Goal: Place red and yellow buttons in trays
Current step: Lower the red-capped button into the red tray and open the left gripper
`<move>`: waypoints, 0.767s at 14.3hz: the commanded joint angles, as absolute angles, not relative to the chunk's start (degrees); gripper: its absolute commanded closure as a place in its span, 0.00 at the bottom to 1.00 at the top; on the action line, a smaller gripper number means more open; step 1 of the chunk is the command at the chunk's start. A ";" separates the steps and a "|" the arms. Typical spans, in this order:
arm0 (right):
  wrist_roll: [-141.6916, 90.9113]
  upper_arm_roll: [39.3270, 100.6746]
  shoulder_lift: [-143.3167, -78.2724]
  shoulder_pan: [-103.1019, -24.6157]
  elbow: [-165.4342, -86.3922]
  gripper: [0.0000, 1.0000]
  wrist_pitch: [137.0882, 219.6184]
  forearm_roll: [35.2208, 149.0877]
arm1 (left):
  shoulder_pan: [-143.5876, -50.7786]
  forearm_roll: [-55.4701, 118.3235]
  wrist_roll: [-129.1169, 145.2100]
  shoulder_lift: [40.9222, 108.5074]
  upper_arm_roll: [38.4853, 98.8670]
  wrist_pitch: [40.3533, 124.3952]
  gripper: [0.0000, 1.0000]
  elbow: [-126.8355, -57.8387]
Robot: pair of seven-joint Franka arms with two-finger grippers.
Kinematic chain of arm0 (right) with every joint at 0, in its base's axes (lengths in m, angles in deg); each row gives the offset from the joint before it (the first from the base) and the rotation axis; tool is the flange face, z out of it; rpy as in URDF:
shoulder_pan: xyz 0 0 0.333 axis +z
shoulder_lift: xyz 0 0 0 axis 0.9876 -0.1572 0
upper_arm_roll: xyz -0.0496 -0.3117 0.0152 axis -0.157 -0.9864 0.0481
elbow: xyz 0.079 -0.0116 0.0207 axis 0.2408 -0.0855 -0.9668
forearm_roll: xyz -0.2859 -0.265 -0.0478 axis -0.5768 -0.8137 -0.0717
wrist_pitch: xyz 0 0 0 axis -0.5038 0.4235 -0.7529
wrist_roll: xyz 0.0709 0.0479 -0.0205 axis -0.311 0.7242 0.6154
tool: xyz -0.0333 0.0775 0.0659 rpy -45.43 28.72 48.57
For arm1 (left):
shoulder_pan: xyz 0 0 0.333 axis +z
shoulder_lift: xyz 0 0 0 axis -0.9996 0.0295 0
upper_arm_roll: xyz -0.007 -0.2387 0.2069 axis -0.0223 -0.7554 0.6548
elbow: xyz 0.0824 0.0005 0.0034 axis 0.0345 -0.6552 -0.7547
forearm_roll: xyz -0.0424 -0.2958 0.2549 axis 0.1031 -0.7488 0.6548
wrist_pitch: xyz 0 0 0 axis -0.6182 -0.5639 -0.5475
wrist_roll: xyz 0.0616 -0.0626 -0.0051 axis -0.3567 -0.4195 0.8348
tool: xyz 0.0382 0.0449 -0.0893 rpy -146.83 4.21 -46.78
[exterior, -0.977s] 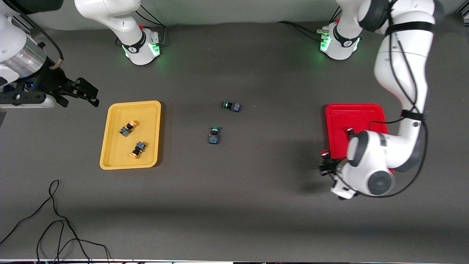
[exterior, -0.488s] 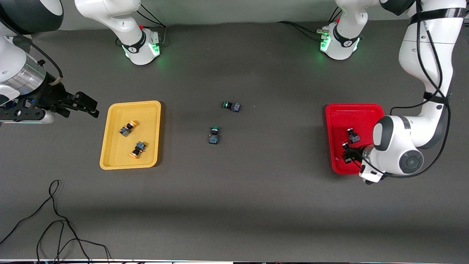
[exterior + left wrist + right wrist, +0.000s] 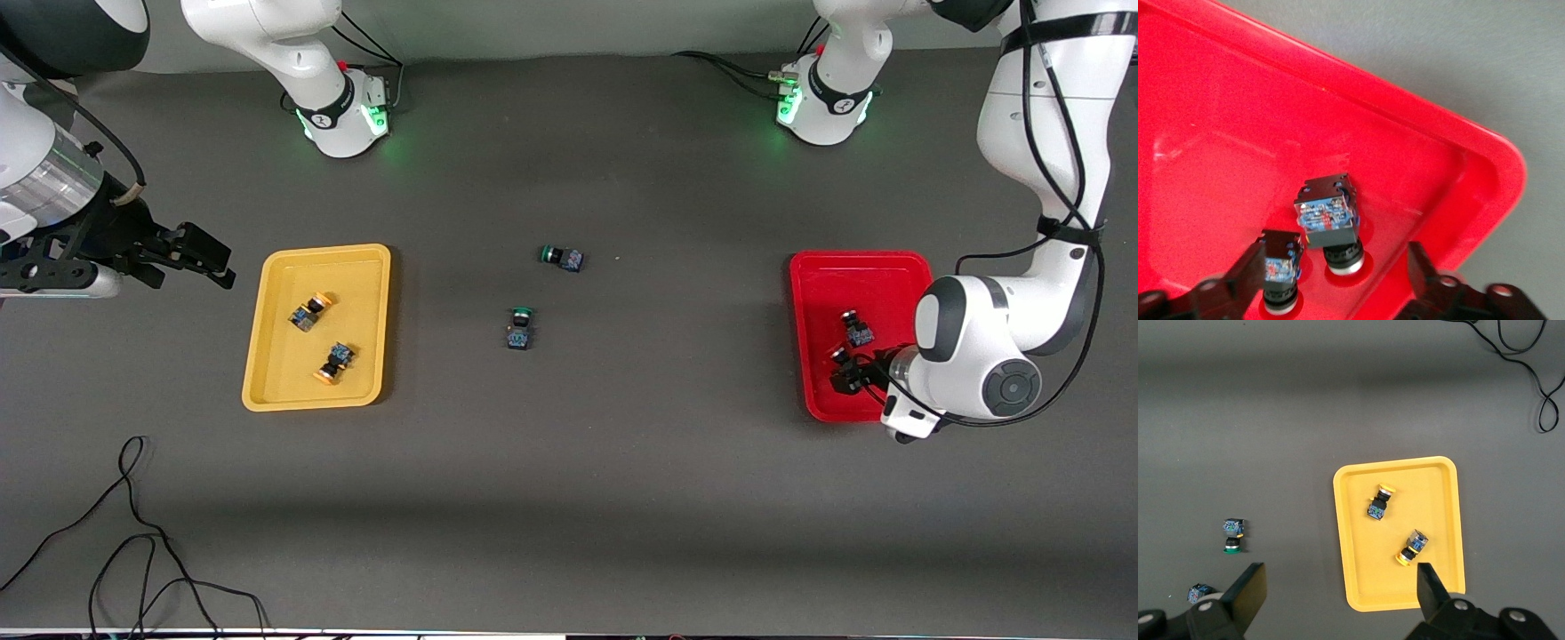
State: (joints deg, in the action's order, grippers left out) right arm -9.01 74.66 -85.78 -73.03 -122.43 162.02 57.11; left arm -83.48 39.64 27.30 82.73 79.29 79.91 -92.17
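The red tray [image 3: 853, 276] holds two red buttons: one [image 3: 858, 331] and one nearer the front camera [image 3: 838, 355]. My left gripper [image 3: 845, 375] hangs low over the tray's near part, open and empty. In the left wrist view both buttons lie on their sides on the tray [image 3: 1238, 100]: one [image 3: 1328, 217] lies between the spread fingers of the left gripper [image 3: 1336, 248], the other [image 3: 1280, 270] is right beside one finger [image 3: 1245, 277]. The yellow tray [image 3: 293, 267] holds two yellow buttons [image 3: 311, 311] [image 3: 336, 360]. My right gripper [image 3: 209, 253] waits open, raised beside the yellow tray.
Two green-capped switches [image 3: 562, 257] [image 3: 520, 327] lie on the dark mat mid-table, also in the right wrist view [image 3: 1233, 535] [image 3: 1198, 592]. That view shows the yellow tray [image 3: 1438, 493] with its buttons [image 3: 1378, 503] [image 3: 1411, 547]. A black cable [image 3: 133, 533] lies near the front edge.
My left gripper moved from off the red tray's near corner to over the tray, carrying a red button; that button now lies on its side in the tray and the jaws are open. The right gripper barely shifted.
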 commanded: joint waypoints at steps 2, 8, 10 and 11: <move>-9.98 74.66 -84.96 -73.22 -123.13 0.00 162.32 57.95 | -83.30 39.89 25.42 74.34 79.18 73.86 0.00 -92.29; -9.81 74.22 -85.13 -73.22 -122.87 0.00 162.75 57.95 | -83.39 39.98 19.90 63.17 79.18 67.17 0.00 -91.94; -9.46 74.31 -85.22 -72.96 -123.04 0.00 163.45 58.03 | -83.30 40.33 14.72 60.62 79.18 63.85 0.00 -89.93; -9.46 74.31 -85.40 -73.05 -123.13 0.00 164.85 58.03 | -83.30 40.33 13.91 59.13 79.18 62.43 0.00 -89.40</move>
